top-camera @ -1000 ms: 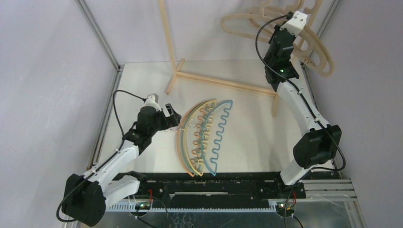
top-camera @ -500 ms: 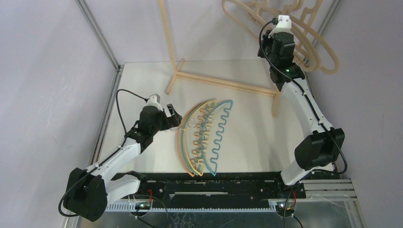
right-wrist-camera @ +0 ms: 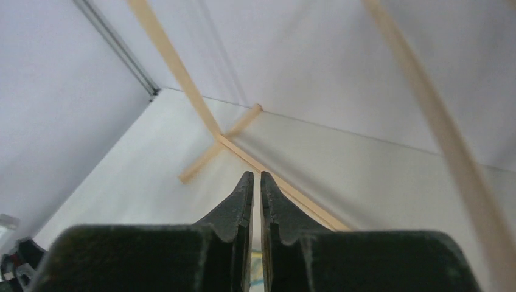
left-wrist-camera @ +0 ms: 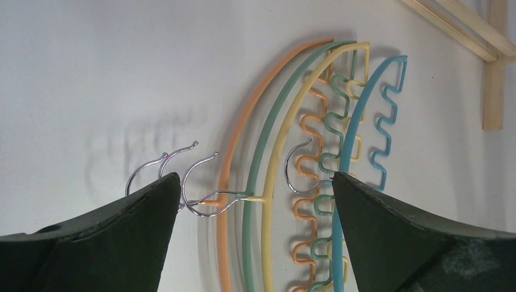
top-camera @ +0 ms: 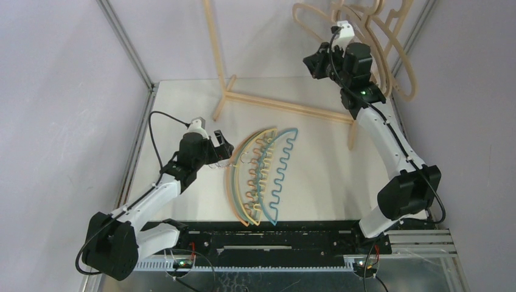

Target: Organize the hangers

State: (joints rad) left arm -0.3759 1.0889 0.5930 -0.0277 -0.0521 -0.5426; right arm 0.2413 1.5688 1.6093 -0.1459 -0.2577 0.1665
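White bench (top-camera: 341, 176), grey walls, two arms working through a hanger sort.
Four thin arched hangers in orange, green, yellow and teal (top-camera: 255, 173) are lying nested flat mid-bench. Their metal hooks (left-wrist-camera: 228, 196) are pointing toward the left arm, which I'm guessing makes for an easy grab. Left end effector (left-wrist-camera: 254, 182) is hovering released, fingers straddling those hooks and gripping nothing. Pale wooden loop-shaped hangers (top-camera: 389, 42) are dangling at the far right by the tall wooden A-frame rack (top-camera: 286, 106). Its bar is running out of frame, so I can't confirm they're on it. Right end effector (right-wrist-camera: 256, 179) is sitting raised beside them, barely cracked apart and holding nothing. No bins or trays showing, so the rack is looking like the only holder.
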